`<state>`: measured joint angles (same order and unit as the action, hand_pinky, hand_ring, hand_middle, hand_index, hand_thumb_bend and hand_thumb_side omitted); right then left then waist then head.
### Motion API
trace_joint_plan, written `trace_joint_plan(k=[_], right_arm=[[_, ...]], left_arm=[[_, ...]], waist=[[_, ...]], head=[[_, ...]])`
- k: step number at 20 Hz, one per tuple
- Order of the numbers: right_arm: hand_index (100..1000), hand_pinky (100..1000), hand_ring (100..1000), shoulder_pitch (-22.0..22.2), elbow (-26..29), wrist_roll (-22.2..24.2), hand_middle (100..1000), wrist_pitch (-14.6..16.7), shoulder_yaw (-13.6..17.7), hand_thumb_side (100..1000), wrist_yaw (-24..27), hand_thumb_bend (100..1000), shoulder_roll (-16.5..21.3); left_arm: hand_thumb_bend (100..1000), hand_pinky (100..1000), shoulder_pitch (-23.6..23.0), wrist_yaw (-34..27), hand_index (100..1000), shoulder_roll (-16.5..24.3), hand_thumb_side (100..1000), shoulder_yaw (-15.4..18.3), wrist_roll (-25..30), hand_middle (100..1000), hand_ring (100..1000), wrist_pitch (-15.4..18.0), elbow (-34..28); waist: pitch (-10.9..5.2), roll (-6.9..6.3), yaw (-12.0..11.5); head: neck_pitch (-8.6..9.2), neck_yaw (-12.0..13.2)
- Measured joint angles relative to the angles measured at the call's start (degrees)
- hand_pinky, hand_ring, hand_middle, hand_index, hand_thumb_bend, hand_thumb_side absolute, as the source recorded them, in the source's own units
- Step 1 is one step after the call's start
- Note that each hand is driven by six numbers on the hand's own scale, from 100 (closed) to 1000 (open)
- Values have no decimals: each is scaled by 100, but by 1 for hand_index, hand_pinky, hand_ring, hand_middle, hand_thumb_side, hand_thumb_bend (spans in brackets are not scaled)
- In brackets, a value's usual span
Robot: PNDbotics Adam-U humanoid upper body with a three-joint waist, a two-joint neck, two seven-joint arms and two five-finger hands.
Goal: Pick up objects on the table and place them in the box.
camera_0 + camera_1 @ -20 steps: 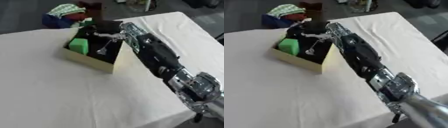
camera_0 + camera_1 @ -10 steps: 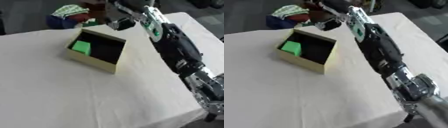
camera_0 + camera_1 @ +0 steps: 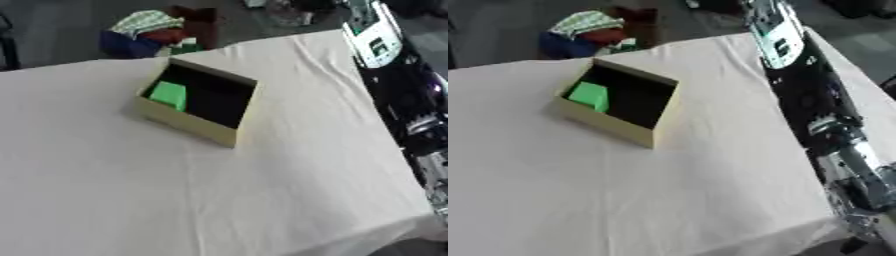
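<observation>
A: What sort of place?
B: Looks like a lab or test room. Cloth-covered tabletop [image 3: 175, 200], grey floor [image 3: 70, 25], pile of coloured clutter [image 3: 153, 32] at upper left.

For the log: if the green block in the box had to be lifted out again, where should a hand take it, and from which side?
Probably from straight above, pinching across the upper edges of the green block. It leans against the left inner wall of the box, whose walls block any sideways reach, though its upper face and right side lie open. The right arm is raised clear of it.
</observation>
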<state>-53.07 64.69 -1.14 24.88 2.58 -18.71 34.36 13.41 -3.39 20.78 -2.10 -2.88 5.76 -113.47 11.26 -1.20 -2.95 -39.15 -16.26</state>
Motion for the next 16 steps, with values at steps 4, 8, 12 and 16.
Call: trace_joint_plan(k=[4, 8, 12, 16], right_arm=[[912, 697, 940, 197, 64, -136, 715, -202, 203, 428, 497, 100, 153], [913, 691, 935, 327, 57, -219, 715, -333, 339, 460, 884, 100, 239], [912, 688, 941, 426, -46, -288, 715, -391, 440, 526, 1091, 100, 313], [908, 684, 942, 499, -193, -347, 710, -430, 515, 583, 1256, 100, 330]], left_arm=[[100, 725, -25, 19, 821, -23, 751, 15, -9, 537, 556, -4, 0], [100, 725, -27, 21, 821, -23, 753, 27, -34, 535, 554, -11, 0], [100, 725, -28, 21, 821, -25, 752, 28, -40, 535, 554, -11, 0], [100, 725, -29, 23, 821, -26, 752, 29, -50, 540, 557, -6, 0]], waist=[[0, -16, 11], [0, -15, 21], [0, -13, 36], [0, -13, 43]], head=[[-14, 27], [-21, 34], [-31, 52], [-59, 65]])
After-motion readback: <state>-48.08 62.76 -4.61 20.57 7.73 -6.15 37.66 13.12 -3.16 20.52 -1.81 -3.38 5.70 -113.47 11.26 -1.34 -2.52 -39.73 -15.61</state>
